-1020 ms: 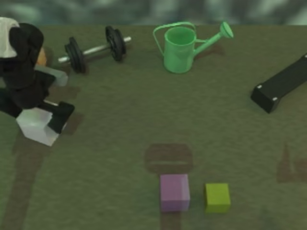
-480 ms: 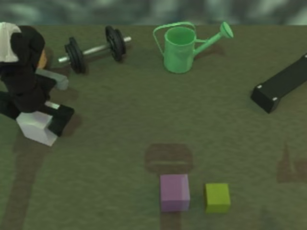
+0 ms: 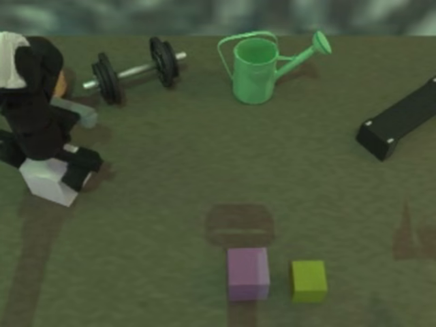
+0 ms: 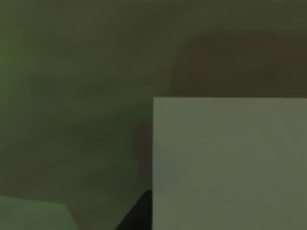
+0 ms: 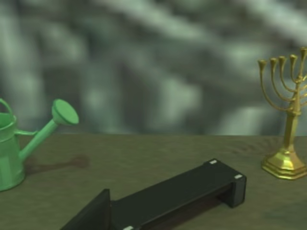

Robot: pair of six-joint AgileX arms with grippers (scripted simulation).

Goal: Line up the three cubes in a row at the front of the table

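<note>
The large pale cube (image 3: 49,187) rests on the olive table (image 3: 170,177) at the left. My left gripper (image 3: 48,169) is down over it, shut on its sides, one dark finger (image 3: 78,172) against its right face. In the left wrist view this cube (image 4: 230,163) fills the lower right beside a dark fingertip (image 4: 139,218). The lilac-pink cube (image 3: 248,272) and the small yellow-green cube (image 3: 308,280) sit side by side at the front, a small gap between them. My right arm is parked out of the top view.
At the back stand a dumbbell (image 3: 133,70) and a green watering can (image 3: 255,68). A long black bar (image 3: 398,119) lies at the right edge. A gold candelabrum (image 5: 288,120) stands beyond the black bar (image 5: 182,194) in the right wrist view.
The left gripper's finger has drawn in against the pale cube, and the cube has shifted slightly left. The two front cubes have not moved.
</note>
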